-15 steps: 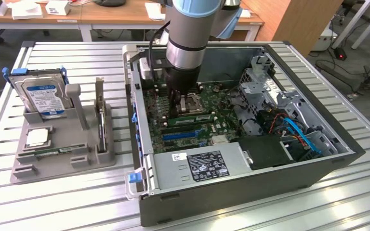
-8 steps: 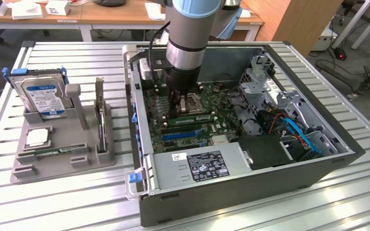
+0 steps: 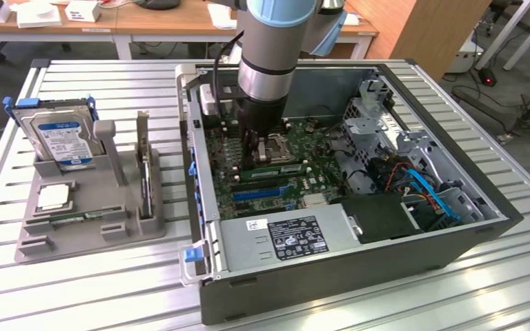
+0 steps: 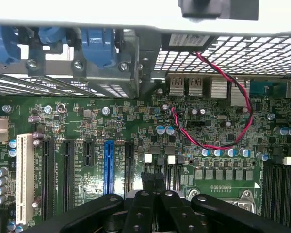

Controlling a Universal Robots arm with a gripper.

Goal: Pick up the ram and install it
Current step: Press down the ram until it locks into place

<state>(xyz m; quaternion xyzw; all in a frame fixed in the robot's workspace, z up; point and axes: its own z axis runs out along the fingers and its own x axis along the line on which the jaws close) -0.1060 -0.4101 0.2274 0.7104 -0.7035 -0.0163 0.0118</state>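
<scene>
Silver slatted metal table (image 3: pixel 81 289) carrying an open desktop computer case (image 3: pixel 339 289) laid on its side, motherboard (image 4: pixel 136 126) facing up. Behind it is a workshop room with wooden desks (image 3: pixel 154 21) and cables on the floor.

A robot arm (image 3: pixel 270 69) reaches down into the case, over the board near the processor socket (image 3: pixel 275 146). In the wrist view the gripper (image 4: pixel 154 183) hovers above the board with its dark fingers pressed together and nothing between them.

On the exterior view's left, well apart from the case, a grey holder (image 3: pixel 108 238) stands on the table with a silver hard drive (image 3: pixel 63 141) and an upright expansion card (image 3: pixel 143 148).

A thin green strip in its front slot appears to be the ram (image 3: pixel 70 218), so the pick-up looks not yet done. A green stick (image 3: pixel 275 168) also sits beside the socket; whether that is a fitted module is unclear.
</scene>
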